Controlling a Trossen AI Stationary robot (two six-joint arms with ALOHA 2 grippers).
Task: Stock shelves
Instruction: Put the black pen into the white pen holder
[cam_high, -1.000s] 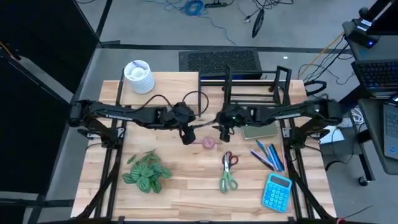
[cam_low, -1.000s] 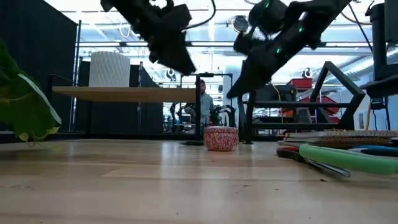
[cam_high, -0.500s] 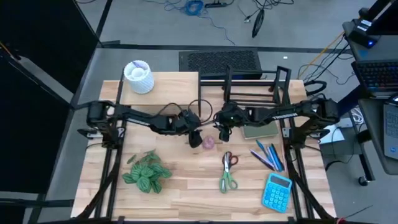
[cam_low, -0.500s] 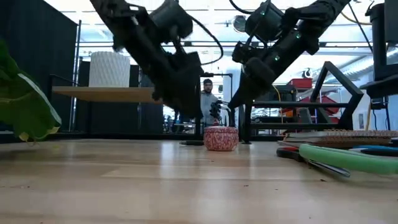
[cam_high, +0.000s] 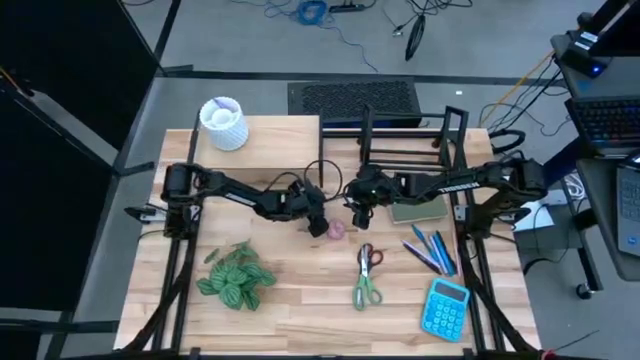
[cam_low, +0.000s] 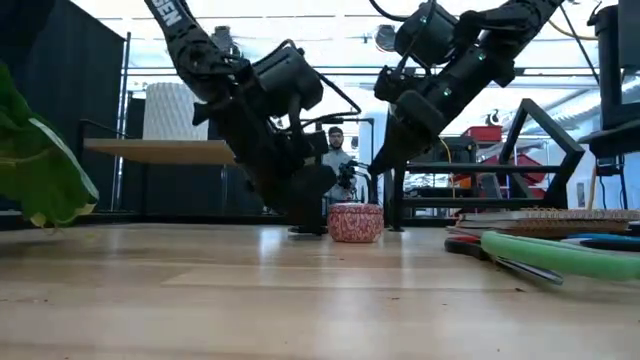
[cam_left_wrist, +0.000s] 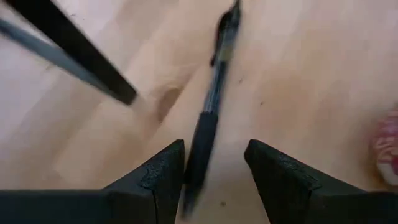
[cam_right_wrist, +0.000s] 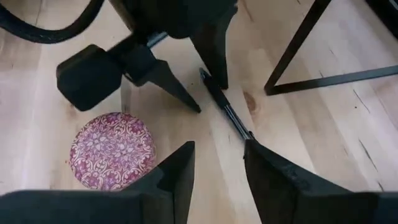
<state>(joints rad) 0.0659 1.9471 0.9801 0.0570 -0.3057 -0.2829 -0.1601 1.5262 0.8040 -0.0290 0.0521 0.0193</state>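
Shelves: your pale riser (cam_high: 270, 140) and wire rack (cam_high: 405, 140) stand at the counter's (cam_high: 300, 310) far edge. Your left hand (cam_left_wrist: 214, 165) is down, fingers parted around a pen (cam_left_wrist: 208, 118) beside the tin (cam_right_wrist: 109, 149); your right hand (cam_right_wrist: 217, 165) hovers open above.

On the table (cam_high: 300, 300), the pale-wood riser shelf (cam_high: 270, 135) stood at eleven o'clock with a ribbed vase (cam_high: 223, 123) on its top, and the wire-frame rack (cam_high: 405, 135) stood beside it at one o'clock. A small round tin (cam_high: 337, 229) lay near the centre. The left gripper (cam_high: 317, 226) sat low at the tin's nine o'clock, astride a pen (cam_left_wrist: 208, 124) lying on the wood. The right gripper (cam_high: 358, 214) hung at the tin's one o'clock. A leafy plant (cam_high: 235, 275) lay at seven o'clock, scissors (cam_high: 367, 275) at six, pens (cam_high: 432, 250) at four and a calculator (cam_high: 445, 308) at five. A notebook (cam_high: 418, 210) lay under the right arm at three o'clock.
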